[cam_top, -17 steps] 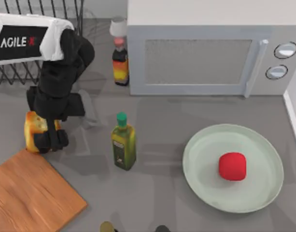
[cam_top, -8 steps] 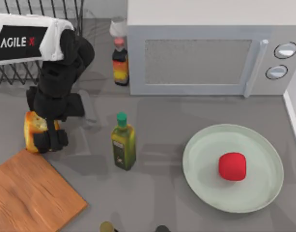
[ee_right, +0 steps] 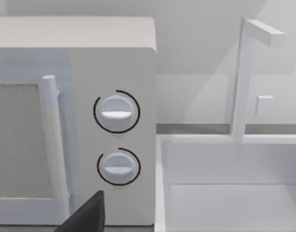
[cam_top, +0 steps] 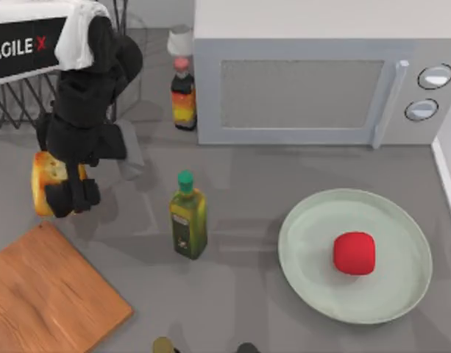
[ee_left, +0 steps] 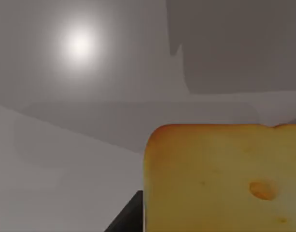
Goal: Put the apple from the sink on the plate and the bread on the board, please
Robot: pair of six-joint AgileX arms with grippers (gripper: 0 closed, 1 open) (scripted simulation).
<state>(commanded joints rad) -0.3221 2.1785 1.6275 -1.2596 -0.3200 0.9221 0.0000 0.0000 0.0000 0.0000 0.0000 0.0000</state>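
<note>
The golden-yellow bread [cam_top: 43, 181] hangs a little above the grey counter at the left, with my left gripper [cam_top: 63, 197] shut on it. In the left wrist view the bread [ee_left: 225, 179] looms close beside one dark finger [ee_left: 131, 218]. The wooden board [cam_top: 45, 294] lies at the front left, just in front of the bread and apart from it. The red apple [cam_top: 354, 253] rests on the pale green plate [cam_top: 306, 243] at the right. A dark part of my right gripper [ee_right: 87, 216] faces the microwave and the white sink [ee_right: 225, 193].
A green oil bottle [cam_top: 187, 220] stands mid-counter between bread and plate. A sauce bottle [cam_top: 183, 92] stands beside the microwave [cam_top: 313, 81] at the back. A wire rack [cam_top: 19, 103] sits behind my left arm. The sink's rim [cam_top: 447, 169] runs along the right edge.
My left arm has risen and drawn slightly back and left, carrying the bread away from the board's corner. The apple, plate and bottles have not moved.
</note>
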